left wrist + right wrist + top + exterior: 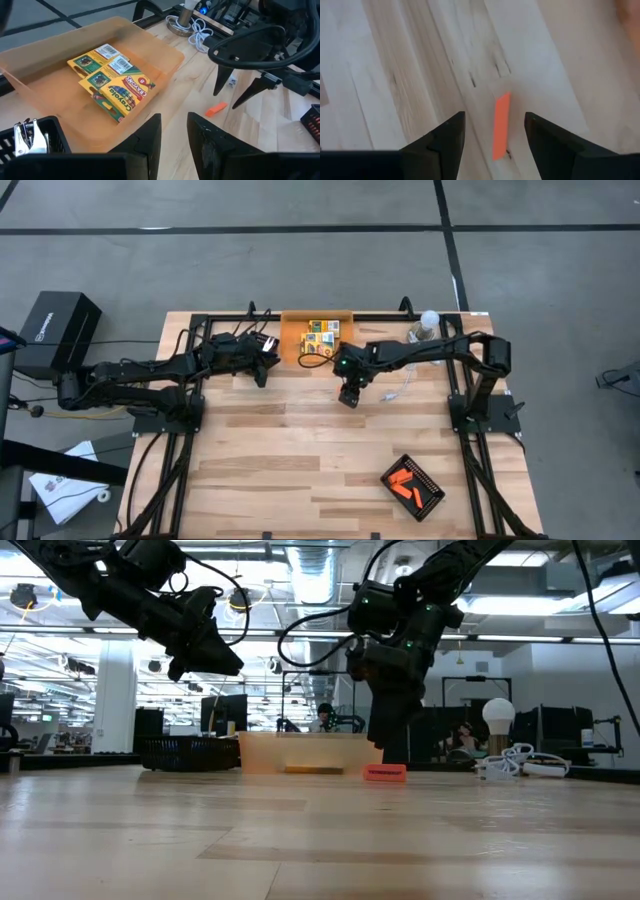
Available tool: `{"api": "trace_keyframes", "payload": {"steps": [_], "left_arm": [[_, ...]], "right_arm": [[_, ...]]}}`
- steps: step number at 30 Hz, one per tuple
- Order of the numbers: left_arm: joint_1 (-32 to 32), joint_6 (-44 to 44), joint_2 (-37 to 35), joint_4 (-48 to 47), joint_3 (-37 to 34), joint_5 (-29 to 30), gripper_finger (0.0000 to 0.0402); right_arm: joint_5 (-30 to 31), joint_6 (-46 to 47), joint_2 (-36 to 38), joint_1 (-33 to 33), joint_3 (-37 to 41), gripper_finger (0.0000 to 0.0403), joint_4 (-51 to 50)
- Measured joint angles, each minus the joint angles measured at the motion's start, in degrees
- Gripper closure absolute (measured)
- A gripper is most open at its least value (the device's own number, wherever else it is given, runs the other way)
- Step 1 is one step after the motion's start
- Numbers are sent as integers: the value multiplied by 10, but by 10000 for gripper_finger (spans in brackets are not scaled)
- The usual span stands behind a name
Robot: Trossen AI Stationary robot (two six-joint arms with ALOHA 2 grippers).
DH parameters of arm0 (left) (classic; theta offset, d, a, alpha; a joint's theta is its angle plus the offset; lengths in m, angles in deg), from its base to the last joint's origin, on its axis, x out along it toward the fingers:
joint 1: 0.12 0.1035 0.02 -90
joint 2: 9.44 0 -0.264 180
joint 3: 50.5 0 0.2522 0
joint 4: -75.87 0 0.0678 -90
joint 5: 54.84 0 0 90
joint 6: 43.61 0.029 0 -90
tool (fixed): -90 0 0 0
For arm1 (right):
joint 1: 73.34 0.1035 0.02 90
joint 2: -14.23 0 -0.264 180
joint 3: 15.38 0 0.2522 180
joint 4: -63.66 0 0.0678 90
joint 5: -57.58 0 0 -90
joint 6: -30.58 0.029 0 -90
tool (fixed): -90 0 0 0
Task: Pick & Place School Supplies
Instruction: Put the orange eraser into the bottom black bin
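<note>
The right gripper (492,132) hangs with its jaws half open just above the table (300,450), and a short orange stick (501,125) lies flat on the wood between the two fingers, untouched. The left gripper (173,135), jaws slightly parted and empty, waits above the near wall of the orange bin (165,52) holding crayon boxes (117,87). The thin stick could slip or pivot out if the fingers close too high.

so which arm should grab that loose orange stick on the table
Right. The right gripper hangs just above the orange stick, open fingers either side. The left gripper is by the tray of crayon boxes.
</note>
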Motion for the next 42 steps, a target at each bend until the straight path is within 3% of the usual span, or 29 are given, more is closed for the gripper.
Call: {"api": "trace_keyframes", "payload": {"steps": [35,42], "left_arm": [[0,-17,0,0,0,0,311],[0,-17,0,-1,0,0,311]], "right_arm": [[10,-22,-2,-5,59,213,70],[-14,-19,-51,-1,57,214,79]]}}
